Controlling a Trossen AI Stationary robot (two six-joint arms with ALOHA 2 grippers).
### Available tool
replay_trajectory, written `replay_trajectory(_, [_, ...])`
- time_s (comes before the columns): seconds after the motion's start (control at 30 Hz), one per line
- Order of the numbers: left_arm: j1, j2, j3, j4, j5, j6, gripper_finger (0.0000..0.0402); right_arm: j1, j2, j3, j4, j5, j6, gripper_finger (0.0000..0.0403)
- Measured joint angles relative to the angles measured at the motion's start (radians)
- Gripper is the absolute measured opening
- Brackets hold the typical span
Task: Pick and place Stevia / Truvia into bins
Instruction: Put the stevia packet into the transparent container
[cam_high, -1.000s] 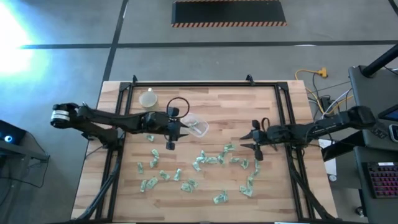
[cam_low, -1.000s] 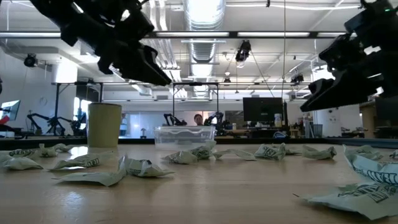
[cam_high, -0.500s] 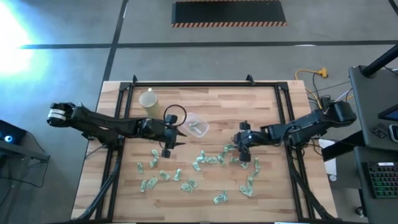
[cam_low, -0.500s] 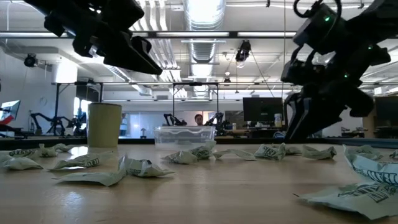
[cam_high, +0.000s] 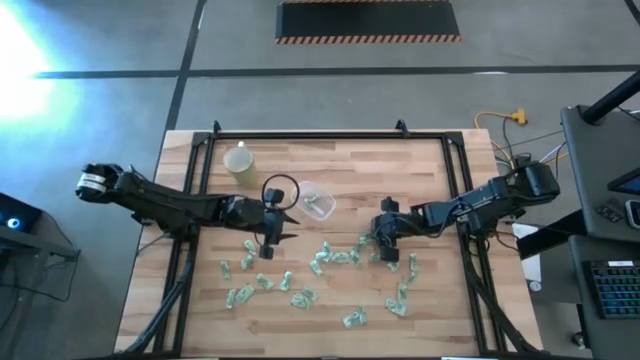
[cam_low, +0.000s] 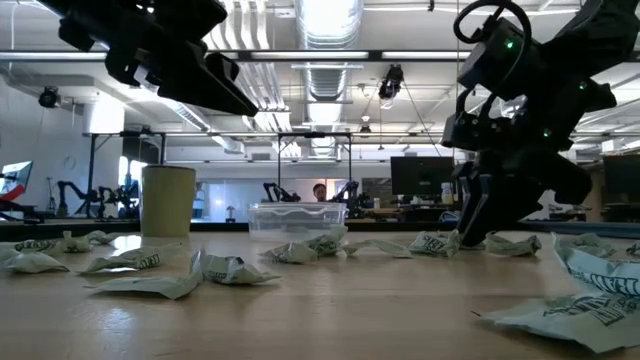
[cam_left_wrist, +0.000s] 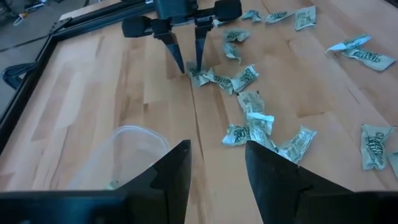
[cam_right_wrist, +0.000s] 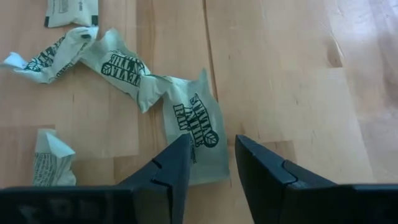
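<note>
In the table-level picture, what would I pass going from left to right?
Pale yellow opaque cup → small clear plastic tub → right gripper, lowered onto pale green-and-white sweetener sachets.

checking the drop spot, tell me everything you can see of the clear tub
The clear tub is a small see-through plastic container with a rounded rim, standing upright on the wooden table just beyond the scattered sachets. From above, at least one pale sachet shows inside it. The yellow cup stands apart from it. The left hand hovers nearby with its fingers open, not touching it. In the low view the tub looks shallow and wide.
</note>
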Motion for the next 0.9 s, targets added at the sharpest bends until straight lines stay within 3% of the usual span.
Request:
replay_trajectory(0.27, [-0.021,0.000,0.000,0.001,-0.019,-0.017,0.0136,0.010,-0.004,0.002,-0.007,-0.008,-0.050,0.0015])
replay_trajectory(0.43, [-0.022,0.000,0.000,-0.027,-0.046,-0.026,0.0136,0.009,-0.013,0.015,-0.021,0.012,-0.090,0.0011])
replay_trajectory(0.7, [-0.023,0.000,0.000,-0.186,-0.160,-0.177,0.0136,-0.008,-0.072,0.079,-0.016,0.192,-0.225,0.0010])
replay_trajectory(0.9, [-0.026,0.000,0.000,-0.221,-0.175,-0.281,0.0136,-0.079,-0.074,0.127,0.105,0.212,-0.365,0.0010])
